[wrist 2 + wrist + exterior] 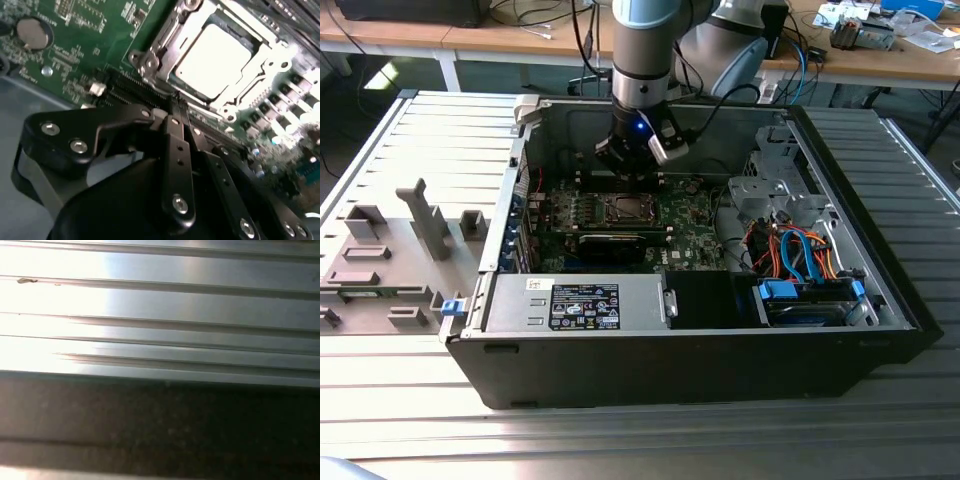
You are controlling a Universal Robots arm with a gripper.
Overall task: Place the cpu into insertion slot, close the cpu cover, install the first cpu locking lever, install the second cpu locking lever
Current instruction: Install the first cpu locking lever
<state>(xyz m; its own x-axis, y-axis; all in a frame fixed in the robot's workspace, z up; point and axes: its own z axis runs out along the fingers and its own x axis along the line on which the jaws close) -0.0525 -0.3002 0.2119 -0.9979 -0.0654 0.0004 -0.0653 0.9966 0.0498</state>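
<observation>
Now gripper [178, 102] hovers closed beside seated cpu [212, 56]

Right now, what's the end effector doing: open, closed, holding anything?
End effector: closed, fingers pressed together with nothing between them, poised just beside the cpu cover that lies over the cpu.

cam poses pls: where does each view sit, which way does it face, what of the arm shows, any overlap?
Exterior view: off the arm, looking down into the open computer case; arm and gripper show above the cpu.
Second wrist view: on the arm, facing the motherboard close up; gripper in the foreground, shut, beside the cpu under the cpu cover.
First wrist view: on the arm, facing ribbed metal.
Shared: exterior and second wrist views both show gripper and cpu.
</observation>
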